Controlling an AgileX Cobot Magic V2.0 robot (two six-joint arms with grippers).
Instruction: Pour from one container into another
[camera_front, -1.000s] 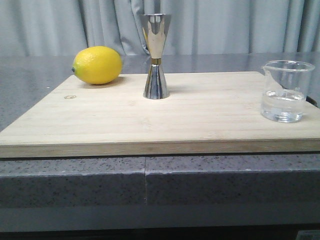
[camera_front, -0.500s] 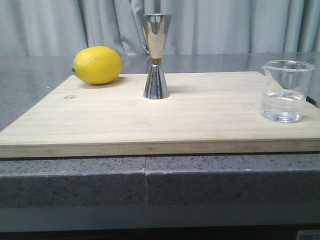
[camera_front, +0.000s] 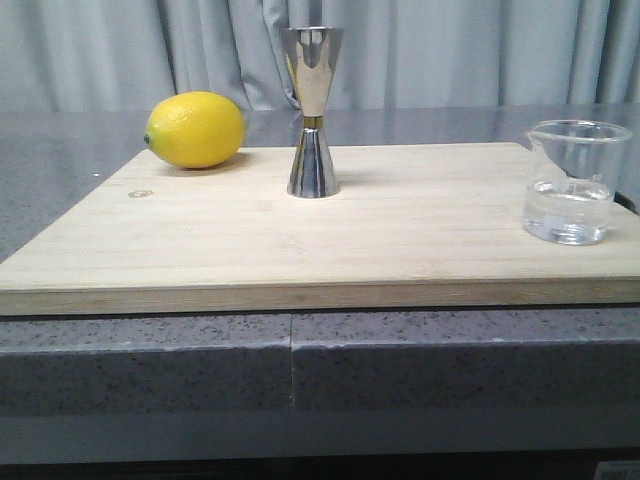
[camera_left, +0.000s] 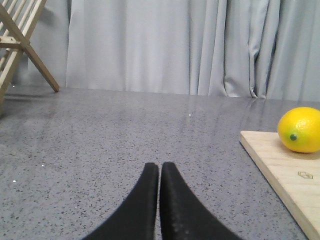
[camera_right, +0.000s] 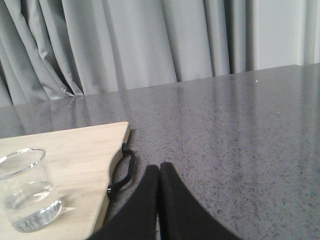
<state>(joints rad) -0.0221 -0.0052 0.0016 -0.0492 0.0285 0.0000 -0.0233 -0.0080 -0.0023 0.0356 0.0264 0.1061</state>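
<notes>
The clear glass beaker (camera_front: 569, 182) stands upright at the right end of the wooden board (camera_front: 400, 240), with clear liquid in its bottom part. The right wrist view also has the beaker (camera_right: 27, 190), off to one side of my right gripper (camera_right: 159, 169), which is shut and empty over the grey counter beside the board. The steel jigger (camera_front: 312, 112) stands upright near the board's far middle. My left gripper (camera_left: 159, 167) is shut on nothing above the counter, apart from the board's left end. Neither gripper shows in the front view.
A yellow lemon (camera_front: 195, 130) lies on the board's far left corner, left of the jigger; the left wrist view shows the lemon (camera_left: 300, 130) too. The board carries a black handle (camera_right: 123, 170) on its right edge. A wooden rack (camera_left: 20, 45) stands far left. Grey curtains hang behind.
</notes>
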